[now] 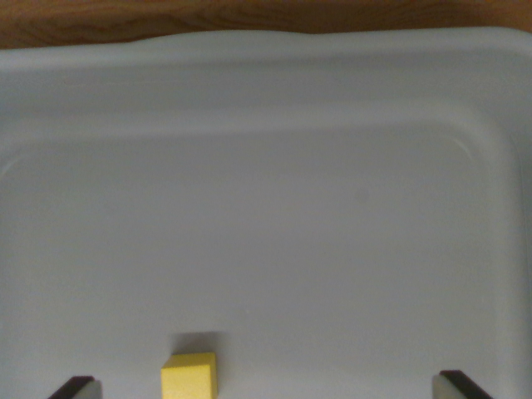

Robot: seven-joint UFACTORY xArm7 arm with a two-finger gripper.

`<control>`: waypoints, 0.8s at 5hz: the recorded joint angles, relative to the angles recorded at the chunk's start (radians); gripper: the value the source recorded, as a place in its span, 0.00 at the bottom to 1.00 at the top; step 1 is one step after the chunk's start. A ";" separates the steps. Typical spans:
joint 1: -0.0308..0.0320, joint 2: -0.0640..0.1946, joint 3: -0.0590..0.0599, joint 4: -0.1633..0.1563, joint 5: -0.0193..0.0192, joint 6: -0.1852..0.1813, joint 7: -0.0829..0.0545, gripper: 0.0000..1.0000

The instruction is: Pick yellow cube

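A small yellow cube (189, 376) lies on the floor of a pale grey bin (266, 75), at the bottom edge of the wrist view, partly cut off. My gripper (268, 389) is open: one dark fingertip (76, 387) shows at the bottom left and the other at the bottom right. The cube sits between the fingertips, nearer the left one, with clear gaps on both sides. Nothing is held.
The bin's far wall and rounded right corner (490, 141) rise at the top and right. Beyond the rim runs a strip of brown wooden surface (166, 17). The bin floor ahead of the cube is bare.
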 joint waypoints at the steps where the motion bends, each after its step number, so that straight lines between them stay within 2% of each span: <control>1: 0.0000 0.000 0.000 0.000 0.0000 0.000 0.000 0.00; 3: 0.0010 0.002 0.001 -0.011 0.0009 -0.012 0.000 0.00; 4: 0.0025 0.006 0.003 -0.028 0.0022 -0.029 0.000 0.00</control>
